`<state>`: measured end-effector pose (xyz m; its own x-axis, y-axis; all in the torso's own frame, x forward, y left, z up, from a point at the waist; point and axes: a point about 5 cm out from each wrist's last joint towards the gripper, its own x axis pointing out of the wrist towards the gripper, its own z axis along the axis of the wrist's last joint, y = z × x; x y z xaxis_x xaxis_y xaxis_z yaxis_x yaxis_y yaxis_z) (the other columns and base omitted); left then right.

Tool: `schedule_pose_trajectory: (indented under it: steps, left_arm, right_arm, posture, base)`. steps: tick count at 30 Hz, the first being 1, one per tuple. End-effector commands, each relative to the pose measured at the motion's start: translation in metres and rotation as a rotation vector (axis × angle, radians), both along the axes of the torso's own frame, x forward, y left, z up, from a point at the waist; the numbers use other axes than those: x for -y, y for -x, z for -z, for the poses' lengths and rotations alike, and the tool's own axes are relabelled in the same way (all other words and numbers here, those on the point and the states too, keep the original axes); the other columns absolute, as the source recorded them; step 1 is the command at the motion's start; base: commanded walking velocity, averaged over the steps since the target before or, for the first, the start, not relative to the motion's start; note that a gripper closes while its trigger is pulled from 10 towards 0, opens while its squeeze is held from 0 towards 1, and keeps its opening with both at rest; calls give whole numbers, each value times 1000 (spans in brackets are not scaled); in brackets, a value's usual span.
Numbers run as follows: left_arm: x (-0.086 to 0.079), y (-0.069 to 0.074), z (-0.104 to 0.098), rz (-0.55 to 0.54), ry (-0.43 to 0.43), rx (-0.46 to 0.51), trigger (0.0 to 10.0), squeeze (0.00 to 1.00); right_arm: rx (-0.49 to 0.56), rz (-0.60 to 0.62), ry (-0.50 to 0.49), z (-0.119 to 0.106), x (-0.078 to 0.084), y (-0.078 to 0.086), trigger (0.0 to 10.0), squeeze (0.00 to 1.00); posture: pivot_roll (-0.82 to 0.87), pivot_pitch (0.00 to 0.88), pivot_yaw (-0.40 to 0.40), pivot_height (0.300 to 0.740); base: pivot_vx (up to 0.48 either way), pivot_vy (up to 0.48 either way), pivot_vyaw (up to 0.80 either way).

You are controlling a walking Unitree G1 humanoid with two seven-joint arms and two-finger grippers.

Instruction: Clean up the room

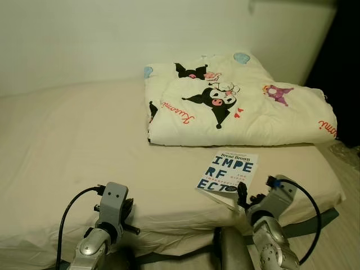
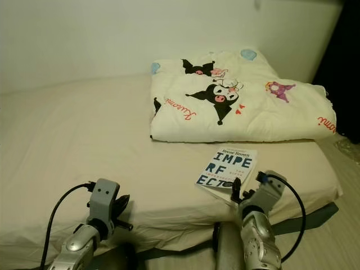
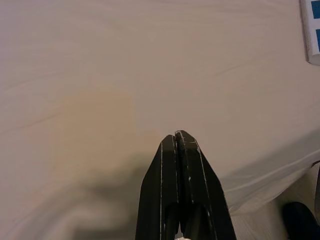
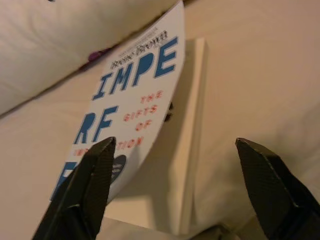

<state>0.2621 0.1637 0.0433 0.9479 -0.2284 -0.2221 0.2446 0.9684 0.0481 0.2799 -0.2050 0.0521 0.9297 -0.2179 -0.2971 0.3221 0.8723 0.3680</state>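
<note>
A wide bed [image 1: 67,146] with a smooth beige sheet, lightly creased, fills the scene. At its far side lies a thick folded quilt [image 1: 236,101], soft and puffy, cream-coloured and printed with black cartoon characters and red script. Just in front of the quilt, near the bed's front edge, rests a paperback book [image 1: 228,171]: a flat white rectangle with large blue block letters and small red text (the cover curls upward, showing the pale page block beneath it in the right wrist view).

The right gripper [image 4: 185,192] sits at the bed's front edge, right at the book's near corner, its two black, matte, wedge-shaped fingers [image 4: 82,192] spread wide apart. The book's near end lies between them, the lifted cover close to one finger, with no contact visible on either side.

The left gripper [image 3: 180,145] hovers low over bare sheet well away from the book, its tapered black fingers pressed together with nothing between them
</note>
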Motion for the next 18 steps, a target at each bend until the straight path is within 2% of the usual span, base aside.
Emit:
schedule_pose_trajectory:
  steps: [1, 8, 12, 18]
  left_arm:
    - [4, 0, 2, 29, -15, -7, 10000, 0]
    - [8, 0, 4, 42, -25, -19, 10000, 0]
    - [10, 0, 5, 56, -35, -25, 10000, 0]
    - [11, 1, 7, 70, -58, -32, 10000, 0]
  right_arm:
    - [-62, 17, -28, 12, 2, 5, 10000, 1000]
    - [-110, 61, -73, 18, 12, 2, 10000, 1000]
    - [-175, 53, -55, 25, 15, 1, 10000, 1000]
    - [-204, 31, -19, 29, 18, -3, 10000, 1000]
  posture:
    - [-111, 160, 108, 550]
    - [-117, 175, 119, 550]
    - [-120, 190, 124, 550]
    - [-122, 205, 129, 550]
  base:
    - [0, 0, 0]
    - [0, 0, 0]
    - [0, 0, 0]
    - [0, 0, 0]
